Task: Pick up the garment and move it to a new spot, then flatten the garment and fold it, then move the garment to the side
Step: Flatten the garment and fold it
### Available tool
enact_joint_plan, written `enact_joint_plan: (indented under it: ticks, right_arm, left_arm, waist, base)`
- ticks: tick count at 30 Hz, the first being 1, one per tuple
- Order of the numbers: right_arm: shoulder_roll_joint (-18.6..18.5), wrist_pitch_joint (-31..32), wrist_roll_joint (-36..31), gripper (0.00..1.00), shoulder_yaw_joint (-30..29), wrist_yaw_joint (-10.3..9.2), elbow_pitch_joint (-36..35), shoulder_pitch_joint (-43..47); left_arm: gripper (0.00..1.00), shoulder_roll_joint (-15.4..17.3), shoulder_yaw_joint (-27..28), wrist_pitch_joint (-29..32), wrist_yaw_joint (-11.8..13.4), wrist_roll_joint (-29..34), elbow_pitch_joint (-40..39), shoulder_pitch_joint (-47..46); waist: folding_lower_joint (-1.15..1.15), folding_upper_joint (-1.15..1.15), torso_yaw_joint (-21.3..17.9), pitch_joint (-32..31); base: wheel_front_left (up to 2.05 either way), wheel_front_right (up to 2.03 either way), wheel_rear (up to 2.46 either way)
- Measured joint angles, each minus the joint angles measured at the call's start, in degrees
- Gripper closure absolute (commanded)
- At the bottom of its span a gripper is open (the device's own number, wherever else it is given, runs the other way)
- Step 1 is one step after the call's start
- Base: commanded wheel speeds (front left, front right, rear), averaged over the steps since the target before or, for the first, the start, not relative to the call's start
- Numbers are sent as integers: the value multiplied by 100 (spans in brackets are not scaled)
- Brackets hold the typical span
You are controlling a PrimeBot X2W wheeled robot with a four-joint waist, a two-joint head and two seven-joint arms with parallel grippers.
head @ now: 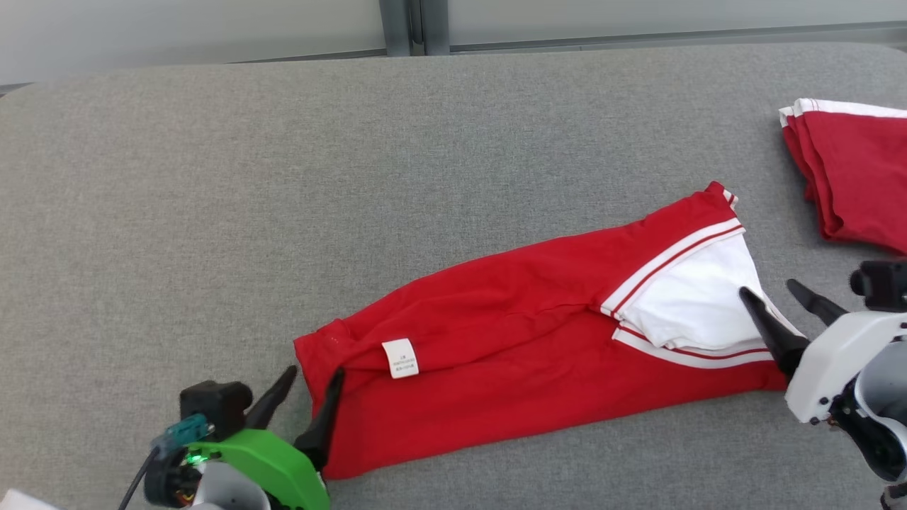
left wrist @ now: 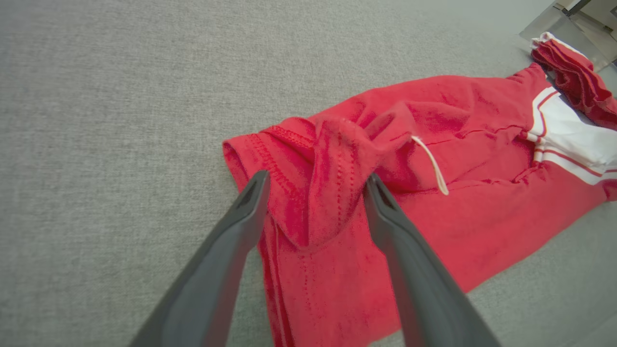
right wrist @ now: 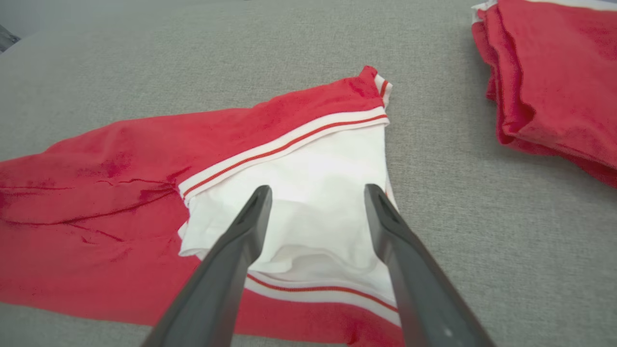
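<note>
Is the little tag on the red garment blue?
No, the tag on the garment is white in the head view.

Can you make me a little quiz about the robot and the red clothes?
1. True or false: the left gripper and the right gripper are both shut tight.
2. What colour is the part of the garment between the right gripper's fingers? A) white B) blue C) yellow
3. Fill in: the small white label sits nearer the ___ gripper.

Key: 1 false, both are open; 2 A; 3 left.
</note>
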Motion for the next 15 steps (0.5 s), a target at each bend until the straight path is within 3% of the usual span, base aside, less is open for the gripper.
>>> enact_joint_plan:
  ticks: [4, 8, 12, 15]
  right_arm:
    - [64, 105, 22, 0, -538, -1, -169, 257]
    - [194, 497, -394, 0, -836, -1, -93, 186]
    - [326, 917, -701, 0, -787, -1, 209, -202]
    - [221, 1122, -949, 0, -732, -1, 559, -509]
  left_arm:
    - [0, 21, 354, -768, 385, 144, 38, 370]
    - [0, -114, 531, -1292, 676, 478, 27, 688]
    - [0, -514, 756, -1371, 715, 853, -67, 719]
    - [0, -835, 1026, -1388, 557, 1361, -247, 716]
  waist:
    - [0, 0, 34, -46]
    - [0, 0, 34, 37]
    - [0, 0, 89, 198]
    - [0, 0, 181, 323]
  base:
    - [0, 0, 0]
    - [0, 0, 0]
    - [0, 0, 0]
    - [0, 0, 0]
